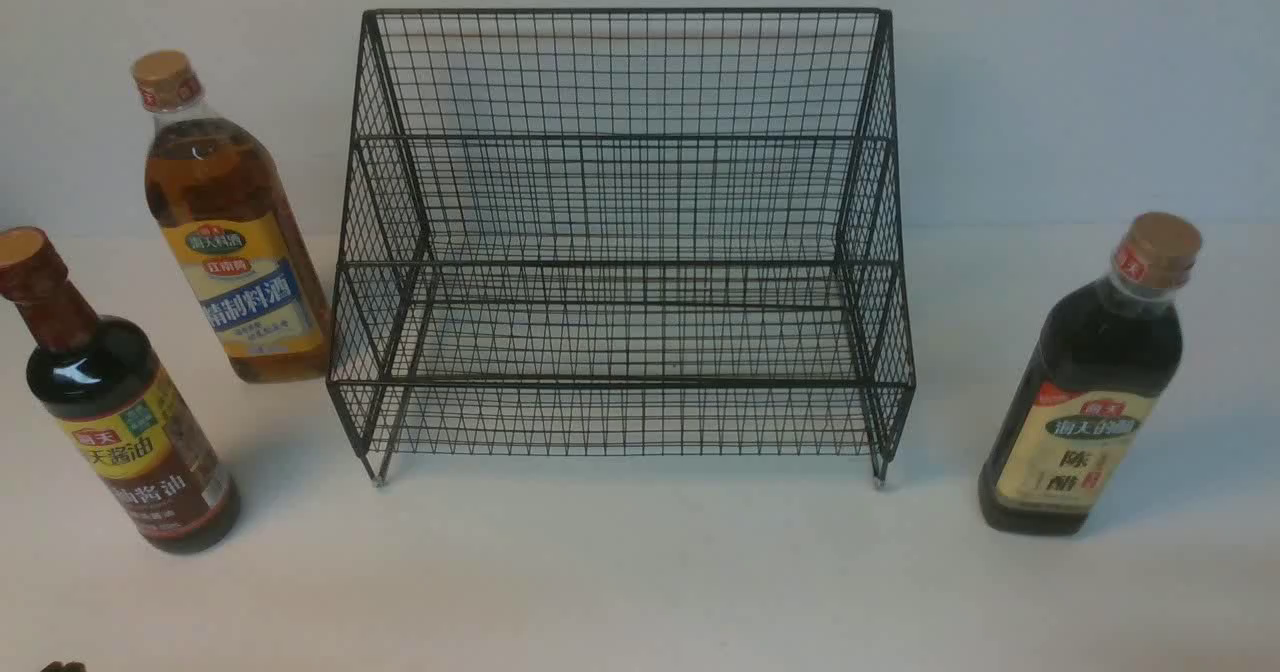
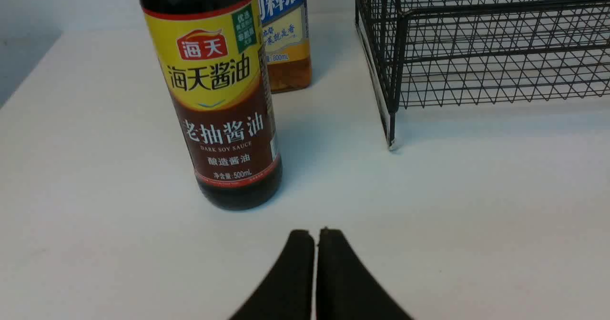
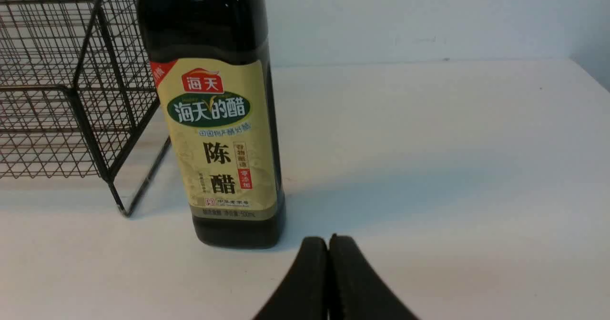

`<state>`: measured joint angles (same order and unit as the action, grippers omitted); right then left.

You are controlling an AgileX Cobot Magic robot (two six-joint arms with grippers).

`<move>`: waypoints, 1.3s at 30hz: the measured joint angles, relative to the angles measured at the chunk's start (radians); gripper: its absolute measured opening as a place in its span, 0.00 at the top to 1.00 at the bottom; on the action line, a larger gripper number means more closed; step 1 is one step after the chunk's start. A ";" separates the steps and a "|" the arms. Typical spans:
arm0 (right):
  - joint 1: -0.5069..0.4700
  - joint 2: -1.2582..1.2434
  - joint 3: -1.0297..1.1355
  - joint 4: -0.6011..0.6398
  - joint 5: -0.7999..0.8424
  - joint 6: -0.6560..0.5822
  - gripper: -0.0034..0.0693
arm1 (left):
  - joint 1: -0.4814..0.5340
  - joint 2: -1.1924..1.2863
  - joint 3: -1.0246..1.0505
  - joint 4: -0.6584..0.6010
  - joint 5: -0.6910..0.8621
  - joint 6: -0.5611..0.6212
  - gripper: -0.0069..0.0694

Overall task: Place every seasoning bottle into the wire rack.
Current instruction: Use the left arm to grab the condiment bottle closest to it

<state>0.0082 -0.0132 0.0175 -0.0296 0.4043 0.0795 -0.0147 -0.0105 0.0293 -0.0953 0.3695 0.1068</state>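
Observation:
The black wire rack stands mid-table with nothing on its two tiers. Left of it stands the amber seasoning bottle, and nearer me the round, dark, red-necked one. The dark squarish bottle stands to the rack's right. My left gripper is shut and holds nothing, just short of the round dark bottle, with the amber bottle behind it. My right gripper is shut on nothing too, close to the squarish bottle. Neither gripper shows in the front view.
The white table runs back to a pale wall behind the rack. The rack's front left foot and front right foot rest on the table. The table's right edge lies beyond the squarish bottle.

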 joint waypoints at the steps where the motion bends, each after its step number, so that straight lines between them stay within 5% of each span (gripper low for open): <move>1: 0.000 0.000 0.000 0.000 0.000 0.000 0.97 | 0.000 0.000 0.000 0.000 0.000 0.000 0.92; 28: 0.000 0.000 0.000 0.000 0.000 -0.001 0.97 | 0.000 0.000 0.001 -0.029 -0.011 -0.016 0.92; 33: 0.000 0.000 0.000 0.000 0.000 -0.001 0.97 | 0.000 0.000 0.000 -0.335 -0.199 -0.124 0.92; 39: 0.000 0.000 0.000 0.000 0.000 -0.001 0.97 | 0.000 0.000 0.000 -0.554 -0.387 -0.123 0.92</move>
<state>0.0082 -0.0132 0.0175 -0.0296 0.4043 0.0786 -0.0147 -0.0105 0.0297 -0.6488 -0.0180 -0.0161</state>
